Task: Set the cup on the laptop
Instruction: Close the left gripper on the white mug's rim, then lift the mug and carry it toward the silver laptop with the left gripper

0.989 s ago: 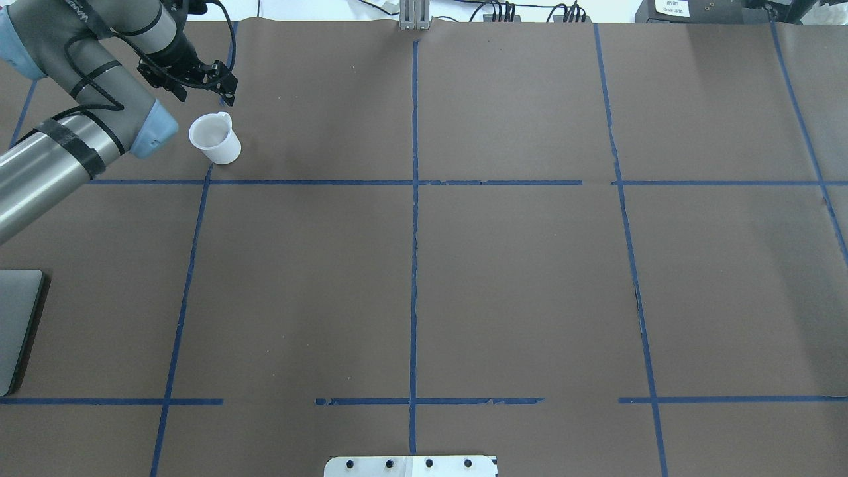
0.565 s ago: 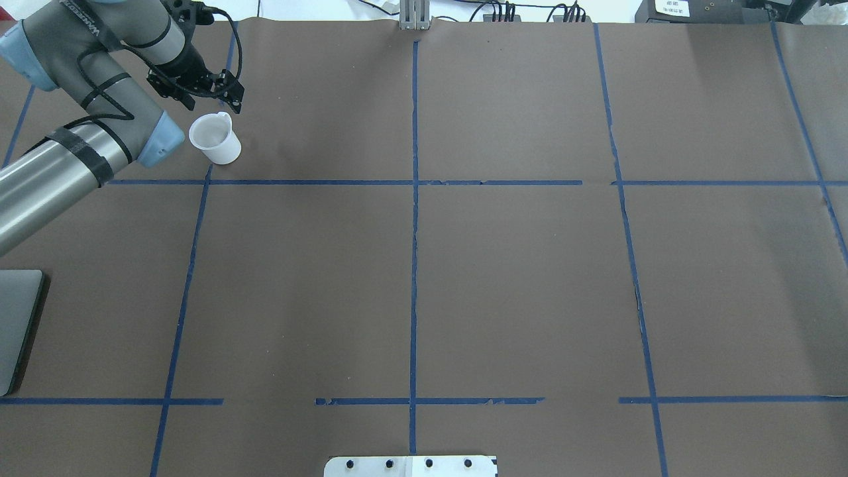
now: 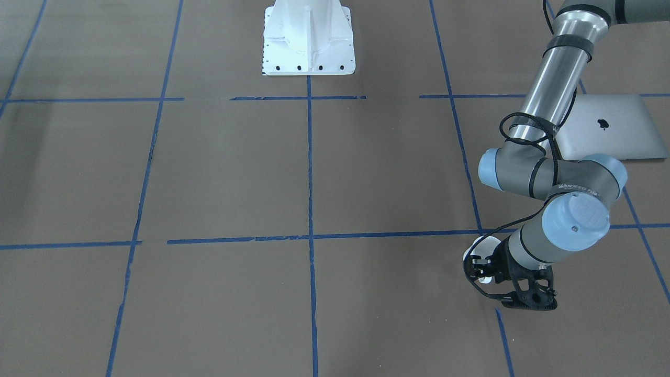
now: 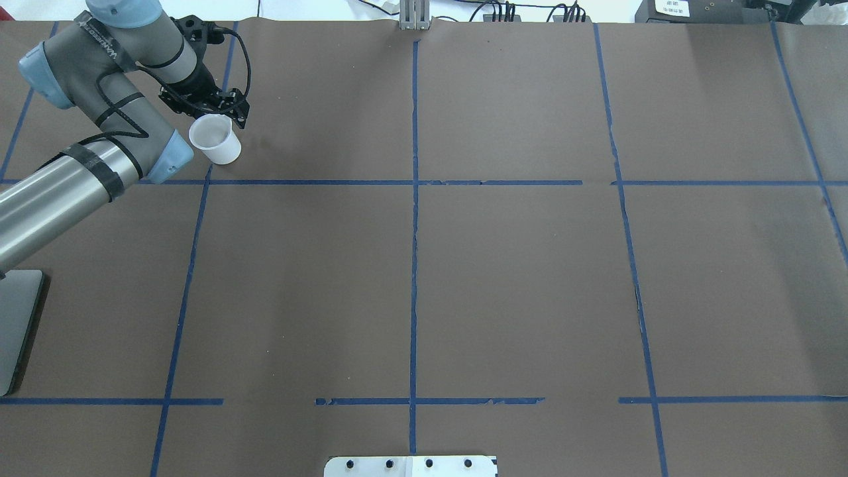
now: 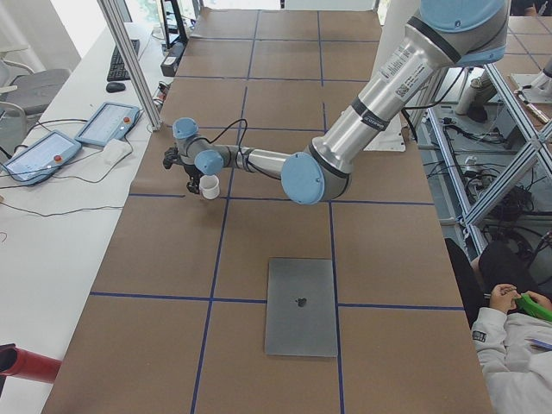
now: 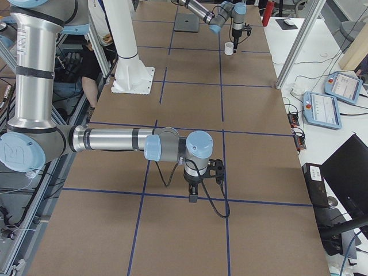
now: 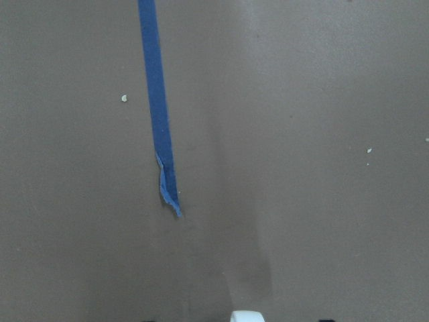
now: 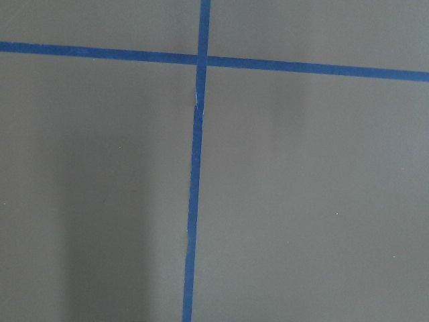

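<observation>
Left jaws closing, straddling the cup's (image 4: 213, 138) 12 o'clock handle; cup upright on surface (image 4: 517, 278). Best to seat deeper and centre the handle before clenching. Laptop (image 3: 612, 131) lies at cup's 7 o'clock. Right jaws: cannot tell.

place: probably robotics lab | evidence: taped-grid table (image 4: 530, 265), teach pendants (image 6: 323, 110)

Overhead and front views face each other (both steeply down), sharing the cup (image 4: 215, 140) (image 3: 487, 242).
</observation>
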Available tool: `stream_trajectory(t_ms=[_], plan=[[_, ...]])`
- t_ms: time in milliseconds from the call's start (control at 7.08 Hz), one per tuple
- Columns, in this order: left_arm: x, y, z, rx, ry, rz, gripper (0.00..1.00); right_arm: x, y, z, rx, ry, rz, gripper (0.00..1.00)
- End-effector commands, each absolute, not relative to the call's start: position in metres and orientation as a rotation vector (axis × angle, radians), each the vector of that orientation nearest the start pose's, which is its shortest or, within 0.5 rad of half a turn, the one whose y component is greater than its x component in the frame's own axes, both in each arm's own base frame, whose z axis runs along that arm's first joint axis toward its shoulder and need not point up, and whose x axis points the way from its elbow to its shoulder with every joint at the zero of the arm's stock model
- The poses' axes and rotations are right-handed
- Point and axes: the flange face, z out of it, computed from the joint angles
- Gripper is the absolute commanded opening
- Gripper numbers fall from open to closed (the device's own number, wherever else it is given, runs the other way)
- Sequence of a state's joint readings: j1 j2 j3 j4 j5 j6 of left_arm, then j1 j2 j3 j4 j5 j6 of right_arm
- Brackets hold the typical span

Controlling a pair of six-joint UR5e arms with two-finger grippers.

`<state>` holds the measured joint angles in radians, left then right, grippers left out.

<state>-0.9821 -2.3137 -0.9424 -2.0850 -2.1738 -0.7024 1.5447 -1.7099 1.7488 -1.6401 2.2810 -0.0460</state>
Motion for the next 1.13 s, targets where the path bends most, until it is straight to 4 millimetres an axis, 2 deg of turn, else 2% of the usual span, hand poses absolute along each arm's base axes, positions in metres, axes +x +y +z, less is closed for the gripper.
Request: stream_trajectory(t_ms=[0, 141, 283, 565, 707, 848, 989], plan=[[0.383, -0.713, 0.438, 0.129, 0.827, 0.075, 0.00, 0.057, -0.432, 0.646, -0.021, -0.711, -0.059, 1.00], [0.368, -0.717, 0.433, 0.132, 0.827, 0.057, 0.00, 0.057, -0.432, 0.647, -0.022, -0.711, -0.058, 1.00], [0.333, -0.716, 0.418, 0.120, 0.810, 0.017, 0.00, 0.057, -0.432, 0.647, -0.022, -0.711, -0.058, 1.00], [0.268, -0.626, 0.446, 0.135, 0.809, 0.019, 0.00, 0.057, -0.432, 0.647, -0.024, -0.711, -0.058, 1.00], [0.239, -0.579, 0.473, 0.125, 0.804, 0.012, 0.00, 0.057, -0.432, 0.646, -0.021, -0.711, -0.059, 1.00], [0.214, -0.543, 0.504, 0.108, 0.788, 0.017, 0.00, 0.057, -0.432, 0.646, -0.021, -0.711, -0.059, 1.00], [0.187, -0.501, 0.543, 0.098, 0.767, 0.052, 0.00, 0.057, -0.432, 0.646, -0.021, -0.711, -0.059, 1.00]])
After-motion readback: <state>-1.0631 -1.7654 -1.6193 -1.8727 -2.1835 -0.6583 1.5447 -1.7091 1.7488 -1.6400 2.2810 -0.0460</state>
